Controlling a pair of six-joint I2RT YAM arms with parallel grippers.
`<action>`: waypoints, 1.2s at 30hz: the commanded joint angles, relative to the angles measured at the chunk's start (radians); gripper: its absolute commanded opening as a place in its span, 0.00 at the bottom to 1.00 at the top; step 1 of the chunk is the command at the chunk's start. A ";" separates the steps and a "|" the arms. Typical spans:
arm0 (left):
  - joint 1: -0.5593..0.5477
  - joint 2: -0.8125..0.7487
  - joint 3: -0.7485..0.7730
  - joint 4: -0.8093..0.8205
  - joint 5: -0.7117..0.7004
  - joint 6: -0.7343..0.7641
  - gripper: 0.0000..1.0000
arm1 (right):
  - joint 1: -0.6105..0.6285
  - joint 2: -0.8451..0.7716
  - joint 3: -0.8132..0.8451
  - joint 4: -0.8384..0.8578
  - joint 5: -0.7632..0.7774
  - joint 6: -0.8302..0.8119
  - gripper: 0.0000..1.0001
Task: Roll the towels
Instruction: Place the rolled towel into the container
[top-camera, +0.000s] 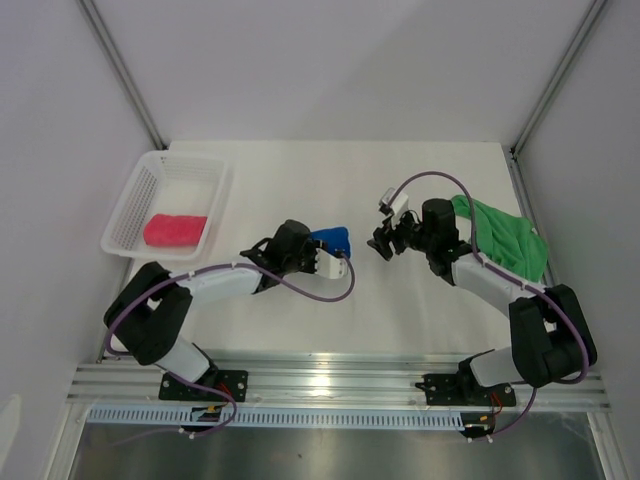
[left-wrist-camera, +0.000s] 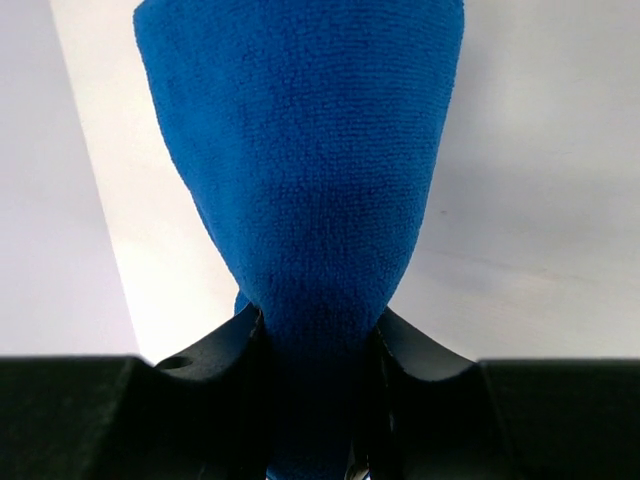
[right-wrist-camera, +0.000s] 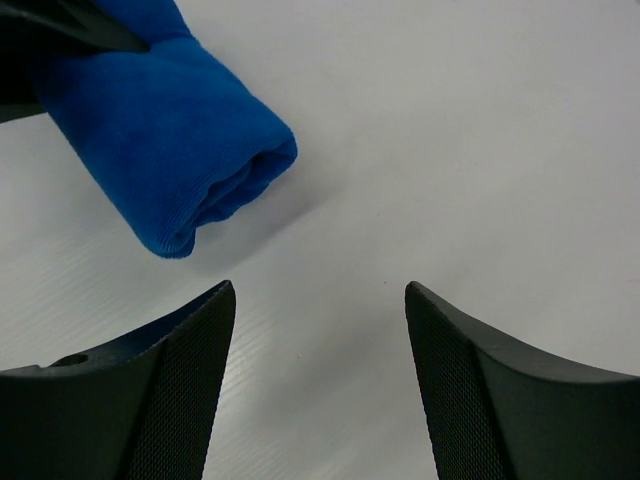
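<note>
A rolled royal blue towel (top-camera: 333, 241) is held up over mid-table, and my left gripper (top-camera: 326, 258) is shut on one end of it. In the left wrist view the blue towel (left-wrist-camera: 300, 170) fills the middle of the frame and narrows between the jaws. The right wrist view shows the blue towel (right-wrist-camera: 165, 140) as a roll at upper left. My right gripper (top-camera: 385, 245) stands open just right of the roll, with nothing between its fingers (right-wrist-camera: 175, 380). A pink-red towel (top-camera: 175, 230) lies rolled in the basket. The bright green towel (top-camera: 508, 240) lies crumpled at the right, partly behind the right arm.
The white mesh basket (top-camera: 150, 185) stands at the back left. Grey walls close in the table on three sides. A metal rail (top-camera: 340, 385) runs along the near edge by the arm bases.
</note>
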 joint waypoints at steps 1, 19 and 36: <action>0.059 -0.032 0.072 0.037 0.002 0.023 0.01 | -0.003 -0.051 -0.012 0.055 0.036 -0.002 0.71; 0.599 -0.126 0.271 -0.015 0.096 0.299 0.01 | 0.057 -0.035 -0.073 0.162 0.073 0.129 0.71; 0.927 0.011 0.205 0.158 0.117 0.453 0.01 | 0.158 0.063 0.011 0.120 0.116 0.187 0.71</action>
